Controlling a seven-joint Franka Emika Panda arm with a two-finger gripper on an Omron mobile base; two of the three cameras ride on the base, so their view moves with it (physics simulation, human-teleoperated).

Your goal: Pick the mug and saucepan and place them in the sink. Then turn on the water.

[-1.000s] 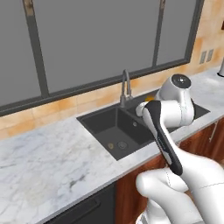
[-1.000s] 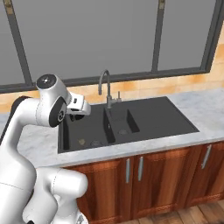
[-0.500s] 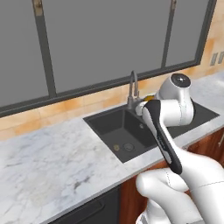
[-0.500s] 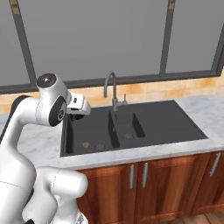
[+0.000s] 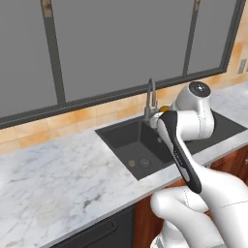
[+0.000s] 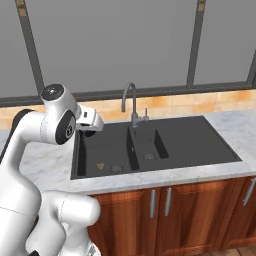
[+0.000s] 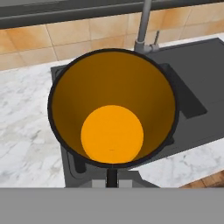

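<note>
We have the mug (image 7: pixel 112 109) pinched in the claw (image 7: pixel 112 175), jaws pressed together on its handle. The hand view looks straight down into its orange-yellow inside, with the dark rim ringing it. In the left base view a sliver of orange shows at the wrist, just beside the tap (image 5: pixel 151 99).

The mug is carried above the sink (image 6: pixel 200 145), over its left basin (image 6: pixel 100 150) as seen from the right base view, and is not yet set down. We judge the arm is at the carry stage of the first placement.

Both basins look bare apart from the drains and a small speck near the left one. We cannot locate the saucepan on the marble counter (image 5: pixel 58 179). No water runs from the tap.

Remaining, as we read it: lower and release the mug, fetch and place the saucepan, then turn on the water.
</note>
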